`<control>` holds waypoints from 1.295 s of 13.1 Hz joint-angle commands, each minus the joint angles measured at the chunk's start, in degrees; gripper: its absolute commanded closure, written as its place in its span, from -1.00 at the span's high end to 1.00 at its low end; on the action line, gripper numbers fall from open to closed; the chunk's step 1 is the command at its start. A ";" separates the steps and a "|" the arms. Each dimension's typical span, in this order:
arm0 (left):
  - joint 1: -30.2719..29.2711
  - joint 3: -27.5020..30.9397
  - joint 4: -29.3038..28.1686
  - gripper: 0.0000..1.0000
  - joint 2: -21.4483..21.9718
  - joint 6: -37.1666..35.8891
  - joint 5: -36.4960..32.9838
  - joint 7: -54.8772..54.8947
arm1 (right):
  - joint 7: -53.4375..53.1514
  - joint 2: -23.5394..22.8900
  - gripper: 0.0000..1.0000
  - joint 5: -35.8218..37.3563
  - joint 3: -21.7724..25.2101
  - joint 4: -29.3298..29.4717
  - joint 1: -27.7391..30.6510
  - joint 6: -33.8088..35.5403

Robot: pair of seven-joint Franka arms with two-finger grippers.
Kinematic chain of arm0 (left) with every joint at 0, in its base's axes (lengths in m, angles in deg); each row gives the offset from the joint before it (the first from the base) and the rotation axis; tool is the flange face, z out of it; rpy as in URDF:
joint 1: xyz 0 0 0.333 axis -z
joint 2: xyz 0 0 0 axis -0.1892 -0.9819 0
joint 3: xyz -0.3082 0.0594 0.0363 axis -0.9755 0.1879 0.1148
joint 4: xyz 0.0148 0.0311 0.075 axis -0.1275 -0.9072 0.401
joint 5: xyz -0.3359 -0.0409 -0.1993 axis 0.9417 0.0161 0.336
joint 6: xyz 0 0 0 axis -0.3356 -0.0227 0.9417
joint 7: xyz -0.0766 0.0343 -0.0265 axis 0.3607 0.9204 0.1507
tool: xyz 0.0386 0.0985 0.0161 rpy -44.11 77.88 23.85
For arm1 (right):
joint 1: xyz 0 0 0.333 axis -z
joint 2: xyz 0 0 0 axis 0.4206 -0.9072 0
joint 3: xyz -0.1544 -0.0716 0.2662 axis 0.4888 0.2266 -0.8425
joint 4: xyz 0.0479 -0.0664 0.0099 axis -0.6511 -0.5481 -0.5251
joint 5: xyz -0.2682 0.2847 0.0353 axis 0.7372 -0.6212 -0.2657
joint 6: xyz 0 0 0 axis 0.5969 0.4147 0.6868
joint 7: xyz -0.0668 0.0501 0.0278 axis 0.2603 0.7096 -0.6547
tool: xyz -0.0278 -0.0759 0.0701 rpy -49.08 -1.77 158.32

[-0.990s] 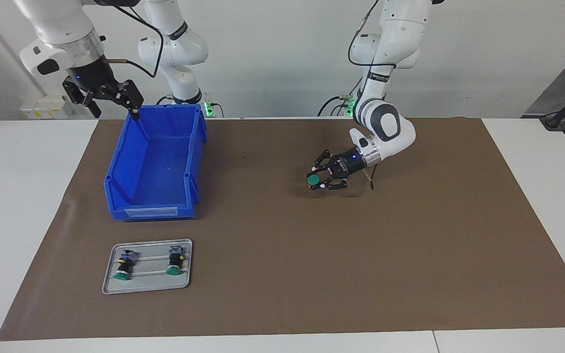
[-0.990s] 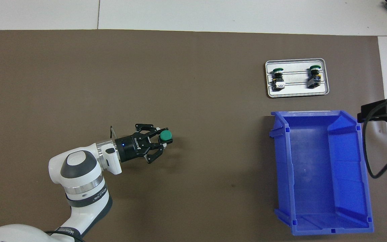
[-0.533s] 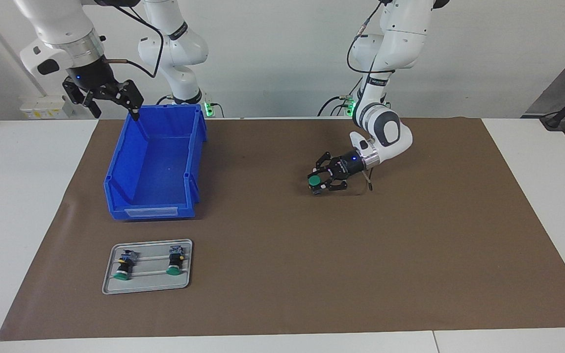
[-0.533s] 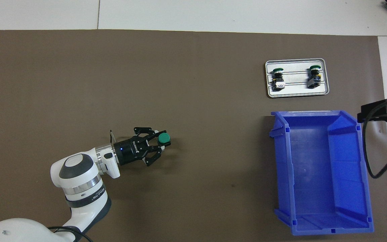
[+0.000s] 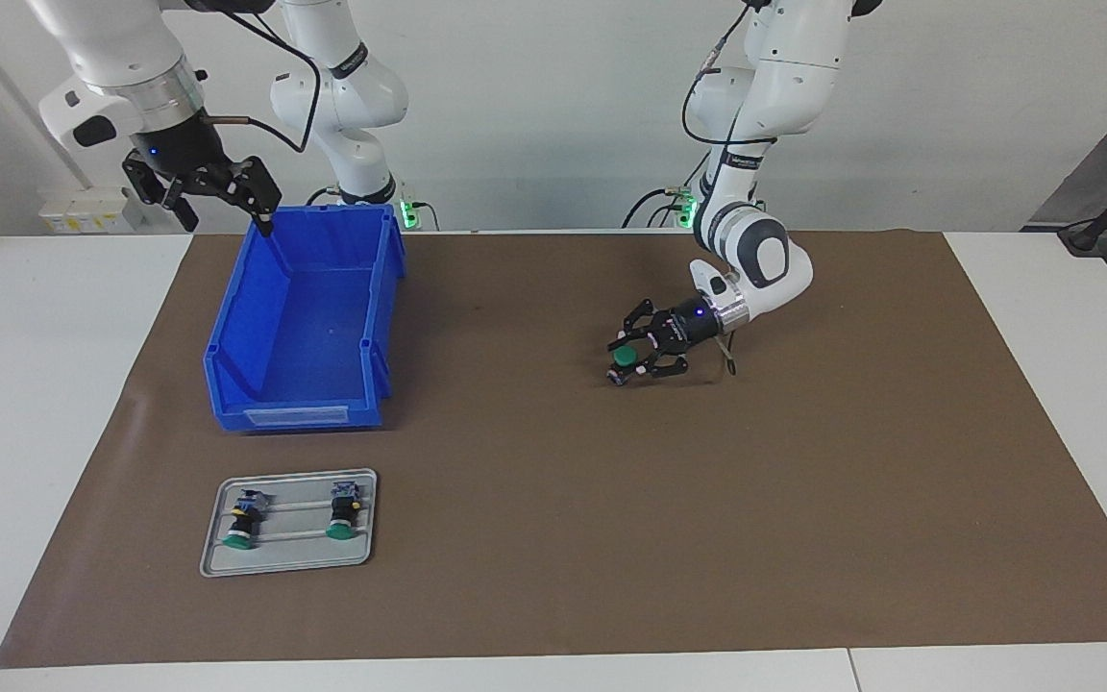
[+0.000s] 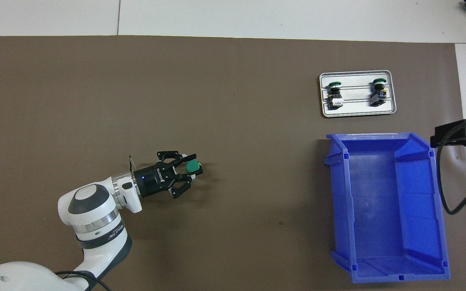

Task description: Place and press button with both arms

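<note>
Green-capped button (image 5: 624,357) down on the brown mat (image 5: 553,538).
Left tool (image 5: 632,358) sits low around it, fingers straddling the round cap; gripping or loosened, I can't tell. Right tool (image 5: 217,197) waits spread wide over the glossy blue bin (image 5: 227,356). Two more buttons (image 5: 244,524) lie on the ribbed metal tray (image 5: 287,567).

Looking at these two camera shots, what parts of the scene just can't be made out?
- Whether the left gripper still pinches the green button or has let go: both views, its links crowd it.
- Right gripper: overhead view, cut off by the edge.
- The two buttons on the grey tray: too small to read details.
- Blue bin: its near wall hides part of the floor, facing view.
</note>
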 commanded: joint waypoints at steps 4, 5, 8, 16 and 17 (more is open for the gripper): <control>-1.72 -0.28 -1.96 0.13 2.90 0.32 -4.00 -5.48 | 0.39 1.22 1.00 -1.07 -0.21 -1.40 0.45 -0.31; -1.54 -0.28 -2.05 0.28 3.34 0.32 -4.00 -6.79 | 0.39 1.22 1.00 -1.07 -0.21 -1.40 0.45 -0.31; 0.81 -0.19 -2.05 0.84 6.85 6.88 -4.35 -11.45 | 0.39 1.22 1.00 -1.07 -0.21 -1.40 0.45 -0.31; -1.10 -0.01 1.37 0.89 10.20 13.07 -31.55 -35.85 | 0.39 1.22 1.00 -1.07 -0.21 -1.40 0.45 -0.31; -1.54 0.07 2.16 0.91 10.11 13.24 -35.07 -40.86 | 0.39 1.22 1.00 -1.07 -0.21 -1.40 0.45 -0.31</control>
